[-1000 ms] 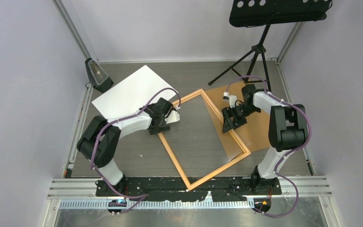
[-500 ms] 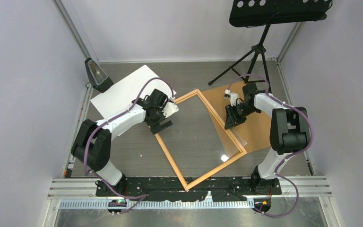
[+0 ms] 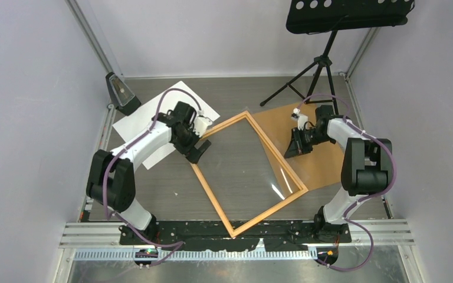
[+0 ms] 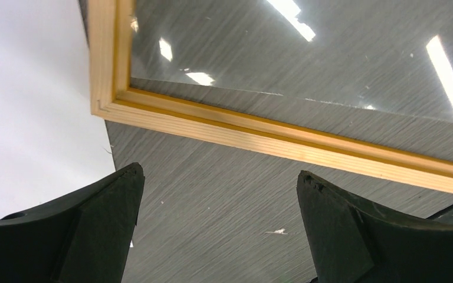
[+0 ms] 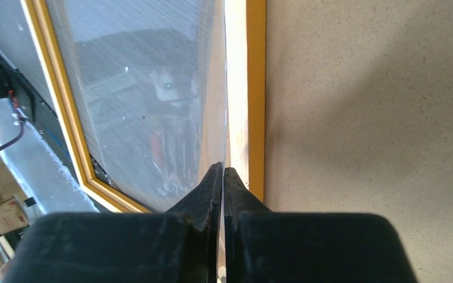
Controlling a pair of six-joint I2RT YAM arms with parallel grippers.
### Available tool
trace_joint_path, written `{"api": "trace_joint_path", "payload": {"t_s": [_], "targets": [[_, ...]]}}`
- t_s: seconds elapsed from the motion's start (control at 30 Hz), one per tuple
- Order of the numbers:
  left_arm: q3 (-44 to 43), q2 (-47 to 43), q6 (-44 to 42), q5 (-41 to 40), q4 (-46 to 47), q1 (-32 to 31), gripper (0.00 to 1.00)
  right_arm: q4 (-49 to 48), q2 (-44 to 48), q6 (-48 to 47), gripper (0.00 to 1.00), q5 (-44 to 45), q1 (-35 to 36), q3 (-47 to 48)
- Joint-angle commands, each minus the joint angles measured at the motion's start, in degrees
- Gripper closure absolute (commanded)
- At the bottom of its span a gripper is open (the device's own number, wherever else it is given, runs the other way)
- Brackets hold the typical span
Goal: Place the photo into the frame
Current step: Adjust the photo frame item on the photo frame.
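Grey table [image 3: 171, 188], right pincer [image 5: 222, 171] pinching clear sheet [image 5: 141, 88]

- Tabletop [image 3: 165, 191]: dark grey with a fine brushed grain, a few pale specks on it in the left wrist view
- Backing board [image 3: 321, 162]: plain brown, lying flat on the right of the tabletop, set at an angle to its edges
- Clear sheet [image 3: 253, 168]: in the middle of the tabletop, just left of the backing board, glinting with strips of light
- Black stand [image 3: 321, 68]: tripod legs at the far right corner, a perforated desk [image 3: 354, 15] on top
- Black wedge-shaped object [image 3: 121, 94]: at the far left corner
- Silver rails [image 3: 389, 233]: along the near edge
- Pale lilac walls [image 3: 29, 118]: on three sides
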State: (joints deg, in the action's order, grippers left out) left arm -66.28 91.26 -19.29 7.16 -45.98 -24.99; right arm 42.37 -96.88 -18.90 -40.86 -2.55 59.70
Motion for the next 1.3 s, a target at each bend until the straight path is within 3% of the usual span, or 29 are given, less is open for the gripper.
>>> {"api": "trace_joint_path", "payload": {"t_s": [0.0, 0.77, 1.07, 1.27], "targets": [[-3.6, 1.18, 5.48, 7.53, -1.41, 4.32, 0.0, -0.05, 1.18, 0.24, 0.94, -7.84, -1.09, -0.59], [-4.22, 2.66, 4.87, 9.18, 3.61, 8.24, 0.0, 7.96, -6.29, -2.23, 0.94, -28.99, -4.37, -0.63], [-5.45, 4.39, 4.76, 9.11, 3.75, 8.73, 0.01, 7.46, -8.8, -4.23, 0.94, -25.63, -4.48, 0.23], [-4.77, 2.78, 4.49, 8.37, 3.54, 8.73, 0.0, 6.68, -11.59, -5.83, 0.8, -22.75, -4.4, 2.51]]}}
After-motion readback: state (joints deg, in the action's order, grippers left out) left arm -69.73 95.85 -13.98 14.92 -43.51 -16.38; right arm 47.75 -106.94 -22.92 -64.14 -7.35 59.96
